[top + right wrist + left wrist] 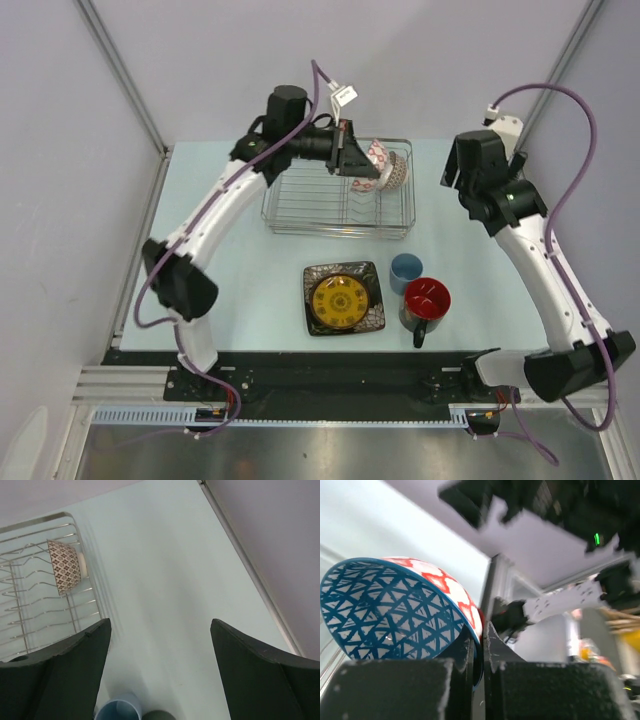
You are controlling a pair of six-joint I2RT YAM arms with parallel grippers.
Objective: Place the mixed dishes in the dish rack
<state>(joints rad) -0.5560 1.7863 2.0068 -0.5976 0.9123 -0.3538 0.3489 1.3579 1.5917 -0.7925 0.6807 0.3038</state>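
My left gripper [356,160] is shut on the rim of the blue patterned bowl [372,158] and holds it tilted on edge over the right part of the dish rack [300,205]. In the left wrist view the bowl [385,610] shows its blue triangle inside and red-white outside, with the rim pinched between the fingers [465,665]. The pinkish-beige bowl [396,175] stands on edge in the rack's right end [65,567]. My right gripper [160,645] is open and empty above the table right of the rack [30,605].
The dark square plate with yellow centre [344,298] lies on the table in front of the rack. The light-blue cup [406,270] and the dark mug with red inside [425,302] stand to its right. The cup [118,709] shows below my right fingers.
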